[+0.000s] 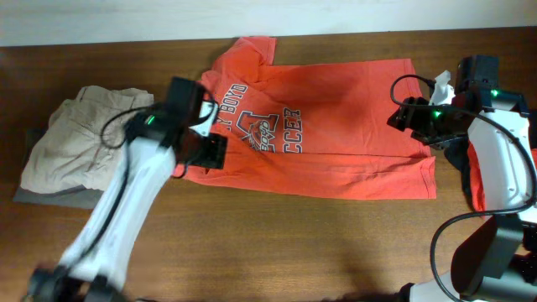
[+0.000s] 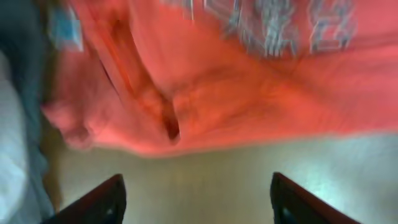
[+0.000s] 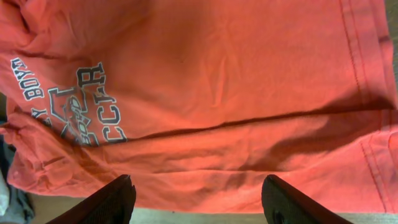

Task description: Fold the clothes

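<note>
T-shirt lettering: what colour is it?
Dark navy with pale outlines, on the orange-red T-shirt; right wrist view shows it best.

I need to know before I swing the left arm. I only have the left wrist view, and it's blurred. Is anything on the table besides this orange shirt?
Observer: Yes. A crumpled beige garment lies at the left end of the table, beyond the collar end of the T-shirt.
Operator: Where's the other arm?
Observer: The right gripper is open above the shirt's hem end, holding nothing.
Operator: Is the shirt flat?
Observer: It is spread out print up, with one long fold line running from the print to the hem.
</note>
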Controlling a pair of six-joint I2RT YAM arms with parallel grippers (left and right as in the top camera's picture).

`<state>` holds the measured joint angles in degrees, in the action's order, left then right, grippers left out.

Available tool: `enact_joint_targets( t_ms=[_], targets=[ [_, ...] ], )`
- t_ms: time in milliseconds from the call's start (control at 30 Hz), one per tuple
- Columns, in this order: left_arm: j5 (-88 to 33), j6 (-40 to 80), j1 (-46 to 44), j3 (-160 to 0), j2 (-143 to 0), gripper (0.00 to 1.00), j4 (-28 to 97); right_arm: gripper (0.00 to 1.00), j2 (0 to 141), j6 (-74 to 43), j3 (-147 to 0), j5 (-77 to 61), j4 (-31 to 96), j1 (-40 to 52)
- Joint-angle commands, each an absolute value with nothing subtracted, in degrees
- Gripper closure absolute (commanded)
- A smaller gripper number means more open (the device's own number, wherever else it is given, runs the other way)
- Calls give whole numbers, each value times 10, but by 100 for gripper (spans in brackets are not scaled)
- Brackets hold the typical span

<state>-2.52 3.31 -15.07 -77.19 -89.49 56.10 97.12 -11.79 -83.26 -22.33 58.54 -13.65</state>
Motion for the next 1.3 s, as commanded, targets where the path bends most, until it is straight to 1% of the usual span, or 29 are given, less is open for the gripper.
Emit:
enact_joint_targets(
  t_ms=[0,100,400,667,933,967,1033,1067,1100,1133,1267],
  targets=[
    [-62,30,-141,-676,-895,25,474,30,973,-112,-842,-216,585,-131],
    [-101,18,-139,-649,-926,25,428,30,973,-112,-842,-216,588,-131],
    [-101,4,-137,-649,-999,25,356,30,973,-112,-842,-216,601,-131],
    [-82,2,-136,-649,-1032,26,333,31,973,-112,-842,-216,605,-131],
    [-77,2,-134,-649,-1047,31,308,31,973,-112,-842,-216,607,-131],
    [-77,2,-134,-649,-1047,33,302,31,973,-112,-842,-216,607,-131],
    [-83,2,-134,-649,-1047,43,297,31,973,-112,-842,-216,607,-131],
    [-93,2,-135,-649,-1047,52,294,31,973,-111,-842,-216,607,-131],
    [-114,2,-135,-649,-1047,66,291,31,973,-111,-842,-216,607,-131],
    [-125,2,-135,-650,-1047,73,290,31,973,-111,-842,-215,607,-131],
    [-142,2,-135,-651,-1046,87,292,31,973,-111,-842,-215,607,-131]
  ],
)
